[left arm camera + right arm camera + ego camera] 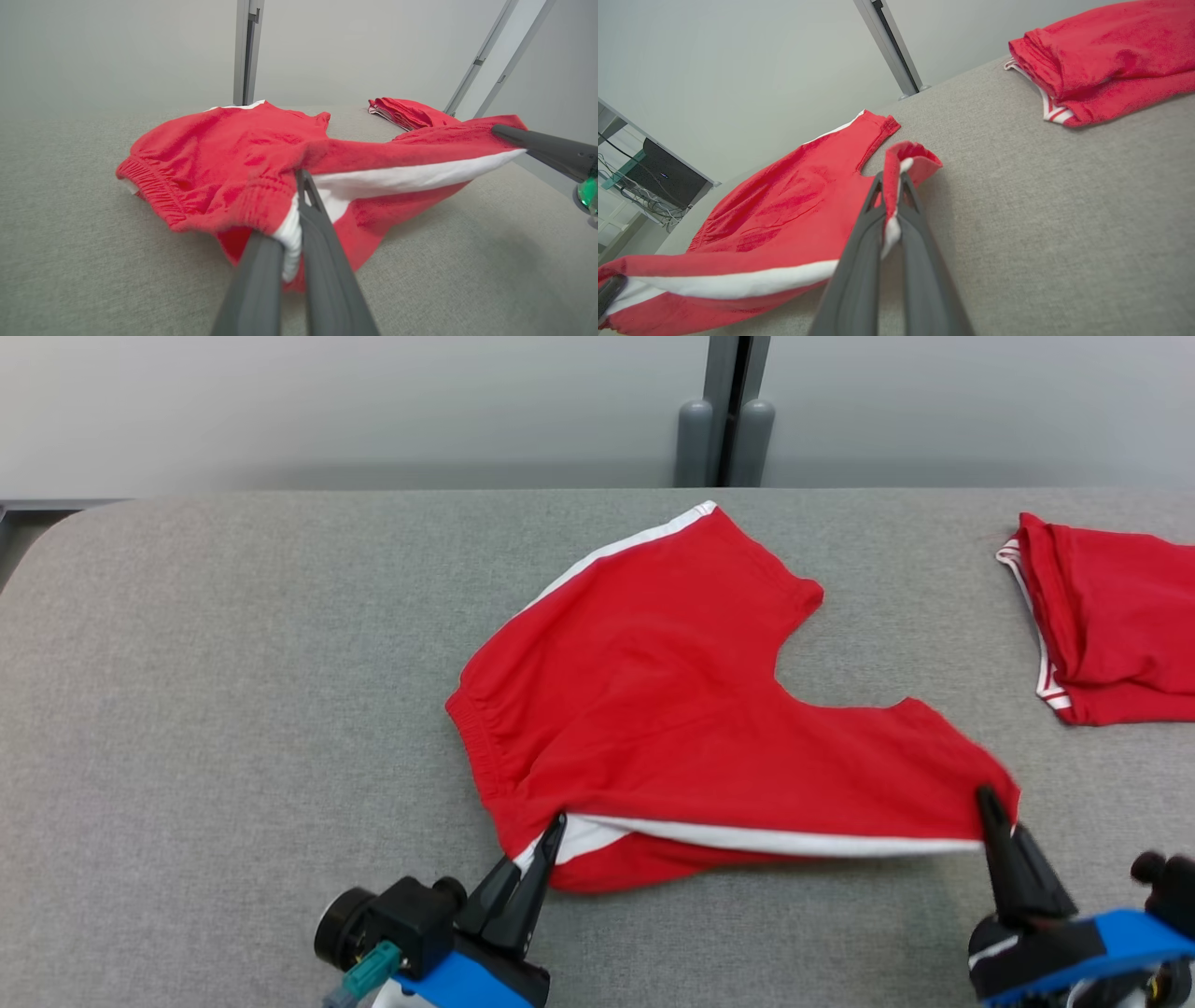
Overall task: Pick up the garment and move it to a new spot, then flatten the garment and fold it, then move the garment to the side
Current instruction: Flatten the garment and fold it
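the red shorts point(672, 691) are held taut along the near white-striped edge, the left end effector point(556, 823) clamped on the waistband corner and the right end effector point(986, 798) on the leg hem, the rest spread on the counter point(233, 709) beyond both. flattening is judged underway; folding and setting aside remain.

Grey felt-like tabletop point(233, 709) before pale wall panels point(327, 401) (a grey post point(724, 429) between them).

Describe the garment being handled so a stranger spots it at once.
On the grey table, near its middle, lie red shorts with white stripes. Unlike the folded red garment at the right, they are spread open, near edge pinched in both jaws.
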Controlling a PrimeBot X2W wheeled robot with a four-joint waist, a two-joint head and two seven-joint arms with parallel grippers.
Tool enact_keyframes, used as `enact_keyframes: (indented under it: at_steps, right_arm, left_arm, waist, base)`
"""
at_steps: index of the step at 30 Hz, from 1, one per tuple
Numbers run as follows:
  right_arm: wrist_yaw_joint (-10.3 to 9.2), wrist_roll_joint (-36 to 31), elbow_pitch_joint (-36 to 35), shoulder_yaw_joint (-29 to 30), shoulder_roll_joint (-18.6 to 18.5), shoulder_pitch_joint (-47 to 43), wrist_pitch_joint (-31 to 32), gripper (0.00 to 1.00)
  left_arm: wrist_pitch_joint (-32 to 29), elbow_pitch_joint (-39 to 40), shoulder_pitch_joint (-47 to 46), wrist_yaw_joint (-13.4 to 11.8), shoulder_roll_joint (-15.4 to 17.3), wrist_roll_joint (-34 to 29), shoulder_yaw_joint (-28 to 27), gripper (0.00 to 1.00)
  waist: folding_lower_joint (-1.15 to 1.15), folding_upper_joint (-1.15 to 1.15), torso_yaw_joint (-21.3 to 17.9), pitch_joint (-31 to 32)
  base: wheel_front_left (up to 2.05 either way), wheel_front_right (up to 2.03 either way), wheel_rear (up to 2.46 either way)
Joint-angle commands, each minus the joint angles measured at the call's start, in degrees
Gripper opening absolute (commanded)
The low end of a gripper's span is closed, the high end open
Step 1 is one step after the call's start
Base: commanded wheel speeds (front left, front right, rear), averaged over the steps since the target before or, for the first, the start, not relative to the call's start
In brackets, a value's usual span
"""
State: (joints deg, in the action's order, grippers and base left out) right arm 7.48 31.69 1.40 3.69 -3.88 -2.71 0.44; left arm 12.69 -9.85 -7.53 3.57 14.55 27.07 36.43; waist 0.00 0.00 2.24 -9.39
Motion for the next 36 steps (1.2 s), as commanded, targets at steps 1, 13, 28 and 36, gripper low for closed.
enact_keyframes:
  at_steps: [1, 13, 28, 36]
  right_arm:
    - [0.04, -0.1, -0.3, 0.4, 0.2, 1.9, 0.3, 0.0]
    - [0.04, -3.1, 6.1, 1.0, -0.4, 21.0, 3.5, 0.0]
    - [0.04, -8.7, 27.9, 0.6, -4.5, 51.5, 6.6, 0.0]
    - [0.04, -12.8, 40.1, -2.0, -5.2, 62.1, 4.4, 0.0]
  left_arm:
    - [0.2, 0.2, -1.2, 0.1, 0.1, -0.1, -0.1, 0.0]
    - [1.5, -2.7, -10.5, 0.3, -3.0, -0.7, -2.0, 0.0]
    - [2.5, -11.3, -24.4, 1.7, -8.2, -0.8, -7.4, 0.0]
    - [2.5, -14.2, -27.9, 2.4, -10.5, -2.5, -9.5, 0.0]
  waist:
    - [0.0, 0.0, 0.3, -0.4]
    - [0.0, 0.0, 4.1, -6.3]
    - [0.0, 0.0, 9.5, -16.8]
    - [0.0, 0.0, 11.5, -19.7]
  base:
    - [0.0, 0.0, 0.0]
    - [0.0, 0.0, 0.0]
    - [0.0, 0.0, 0.0]
    - [0.0, 0.0, 0.0]
